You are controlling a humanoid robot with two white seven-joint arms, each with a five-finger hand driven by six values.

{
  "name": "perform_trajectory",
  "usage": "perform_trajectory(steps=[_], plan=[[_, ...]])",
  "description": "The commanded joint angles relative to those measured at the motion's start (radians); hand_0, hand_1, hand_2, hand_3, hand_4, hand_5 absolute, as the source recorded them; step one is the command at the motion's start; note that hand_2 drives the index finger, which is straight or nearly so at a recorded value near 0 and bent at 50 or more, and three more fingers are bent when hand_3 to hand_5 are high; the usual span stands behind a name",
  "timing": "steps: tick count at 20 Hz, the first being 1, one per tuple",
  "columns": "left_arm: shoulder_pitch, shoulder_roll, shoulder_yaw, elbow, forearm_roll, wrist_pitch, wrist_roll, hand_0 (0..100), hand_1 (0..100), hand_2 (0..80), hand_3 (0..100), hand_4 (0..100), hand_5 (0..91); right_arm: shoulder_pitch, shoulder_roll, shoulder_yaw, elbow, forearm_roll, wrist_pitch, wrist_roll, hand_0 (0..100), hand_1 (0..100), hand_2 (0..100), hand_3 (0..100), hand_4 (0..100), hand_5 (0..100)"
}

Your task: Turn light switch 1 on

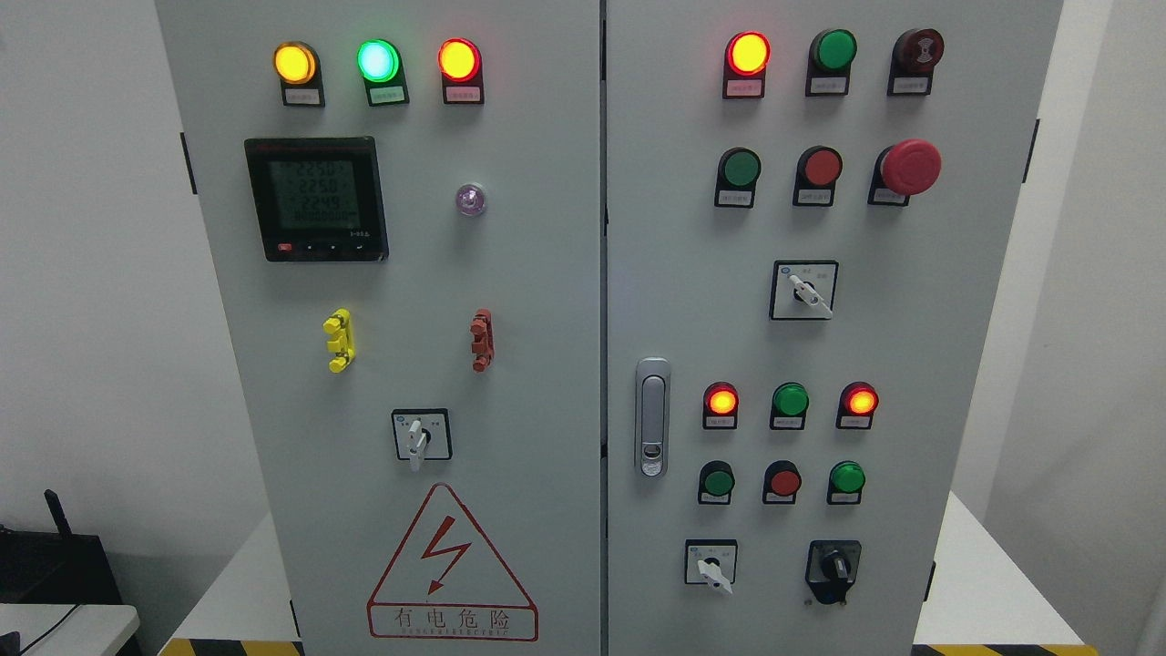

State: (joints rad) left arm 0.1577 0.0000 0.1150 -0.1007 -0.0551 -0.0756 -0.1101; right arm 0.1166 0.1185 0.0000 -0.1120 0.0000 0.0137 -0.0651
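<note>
A: Hands? Neither shows in the head view, so we cannot tell whether the fingers are apart or together, and we can't place anything relative to a hand.

B: Switch 1?

A: We can't say which it is, the label print is too small to read. We see four rotary selectors on the grey cabinet (547, 301). The left-door selector (416, 439) sits above the warning triangle (451, 565), with its white lever's long axis vertical and the tip down. The upper right-door selector (805, 292) has a white lever on a diagonal, tip to the lower right. The lower white selector (712, 565) is also on a diagonal, tip to the lower right. The black selector (833, 569) is just beside it, and we can't make out its pointer direction against the black plate.

B: Anything cut off?

A: The cabinet top and bottom run out of frame, and the worktop (984, 583) under it shows only at the sides. The meter display (315, 199) digits are blurred. The dark box (55, 565) at the lower left is partly cropped.
</note>
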Motion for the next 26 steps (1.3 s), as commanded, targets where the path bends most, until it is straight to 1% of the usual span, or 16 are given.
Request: perform_trajectory(steps=[1,4,7,15,19,21,23,26], plan=[[0.0,-0.018,0.0,0.001,0.0,-0.001,0.001,34,7,0.0,0,0,0.0,0.0,0.0,0.017,0.0,-0.025,0.0,0.001,12,39,0,0,0,0],[0.0,-0.018,0.012,-0.005,0.0,0.0,0.001,34,7,0.0,0,0,0.0,0.0,0.001,0.017,0.0,-0.025,0.0,0.001,12,39,0,0,0,0],[0.0,-0.018,0.061,-0.016,-0.005,-0.001,0.001,34,7,0.0,0,0,0.0,0.0,0.001,0.017,0.0,-0.025,0.0,0.001,12,39,0,0,0,0],[0.029,-0.008,0.103,-0.125,-0.009,0.0,0.0,34,7,0.0,0,0,0.0,0.0,0.0,0.017,0.0,-0.025,0.0,0.001,12,39,0,0,0,0],[0.065,0.021,0.175,-0.191,-0.012,-0.01,-0.002,34,7,0.0,0,0,0.0,0.0,0.0,0.017,0.0,-0.025,0.0,0.001,12,39,0,0,0,0],[0.083,0.034,0.195,-0.226,-0.014,-0.016,-0.002,34,7,0.0,0,0,0.0,0.0,0.001,0.017,0.0,-0.025,0.0,0.001,12,39,0,0,0,0],[0.108,0.054,0.246,-0.274,-0.014,-0.016,-0.01,34,9,0.0,0,0,0.0,0.0,0.001,0.017,0.0,-0.025,0.0,0.001,12,39,0,0,0,0],[0.115,0.081,0.293,-0.309,-0.014,-0.035,-0.005,34,10,0.0,0,0,0.0,0.0,0.0,0.017,0.0,-0.025,0.0,0.001,12,39,0,0,0,0]])
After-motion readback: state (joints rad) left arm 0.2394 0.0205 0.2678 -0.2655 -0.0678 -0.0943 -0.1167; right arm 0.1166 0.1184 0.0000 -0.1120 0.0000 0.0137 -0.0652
